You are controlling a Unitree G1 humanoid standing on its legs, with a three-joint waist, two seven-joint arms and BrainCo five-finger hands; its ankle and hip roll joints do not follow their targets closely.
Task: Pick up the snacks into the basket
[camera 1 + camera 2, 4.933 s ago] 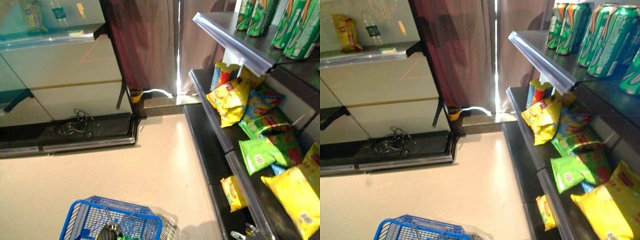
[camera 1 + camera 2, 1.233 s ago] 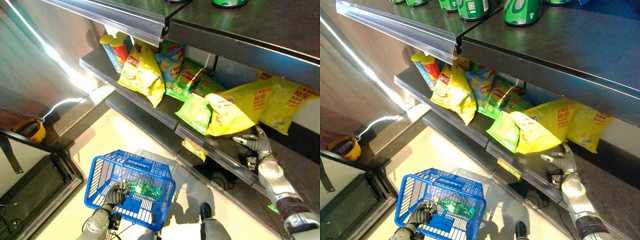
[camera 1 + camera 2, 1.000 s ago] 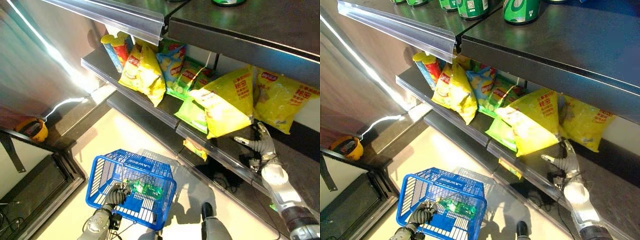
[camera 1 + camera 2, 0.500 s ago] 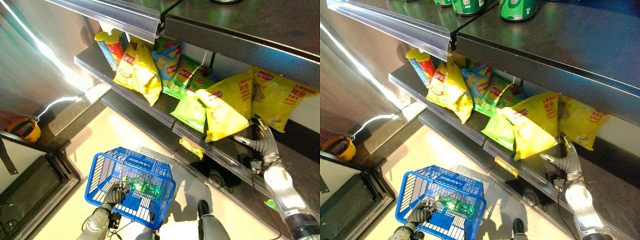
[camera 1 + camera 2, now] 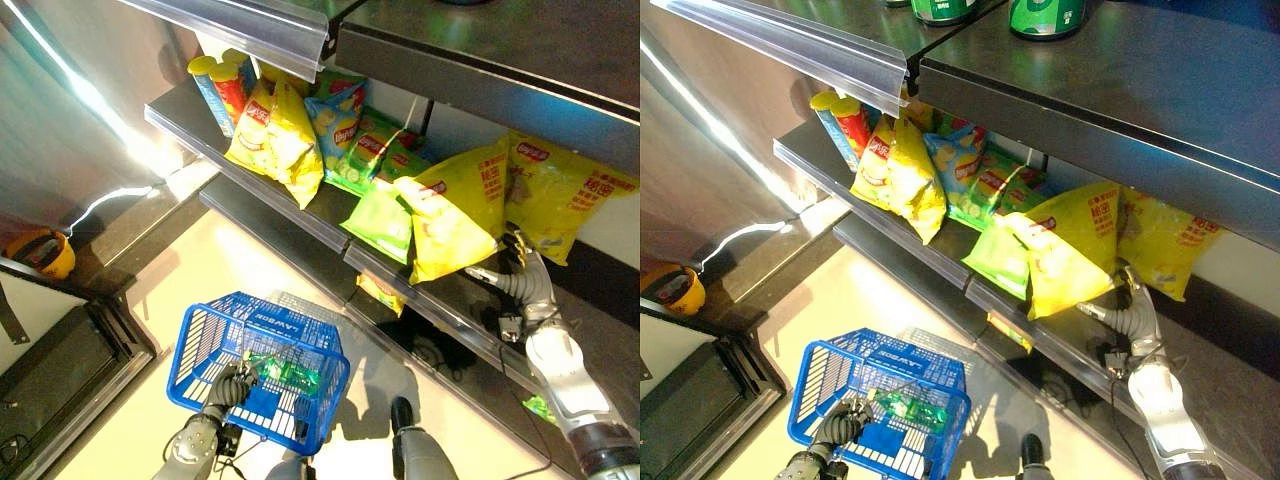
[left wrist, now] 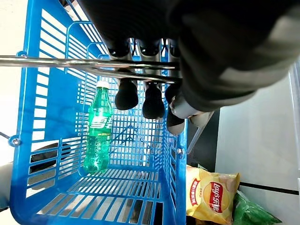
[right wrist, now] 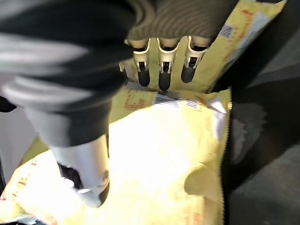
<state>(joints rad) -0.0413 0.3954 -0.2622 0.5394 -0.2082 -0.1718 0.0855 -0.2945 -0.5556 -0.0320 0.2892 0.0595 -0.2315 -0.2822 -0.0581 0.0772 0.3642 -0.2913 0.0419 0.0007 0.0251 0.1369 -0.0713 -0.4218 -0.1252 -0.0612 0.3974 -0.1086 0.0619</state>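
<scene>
A large yellow chip bag stands tilted on the middle shelf, leaning over the shelf's front edge. My right hand is at its lower right corner. In the right wrist view the thumb lies on the bag's face, the fingers sit behind its top edge, and the hand is open. Low on the left, my left hand is curled round the wire handles of the blue basket. A green bottle lies in that basket.
More snacks fill the shelf: a yellow bag, a blue bag, green bags, two tubes and another yellow bag behind my hand. A small yellow bag lies on the bottom shelf. The upper shelf overhangs.
The camera has swung from the floor to face the shelves. Over the last second the yellow bag tipped up, then sagged forward, and my right hand rose closer against its corner.
</scene>
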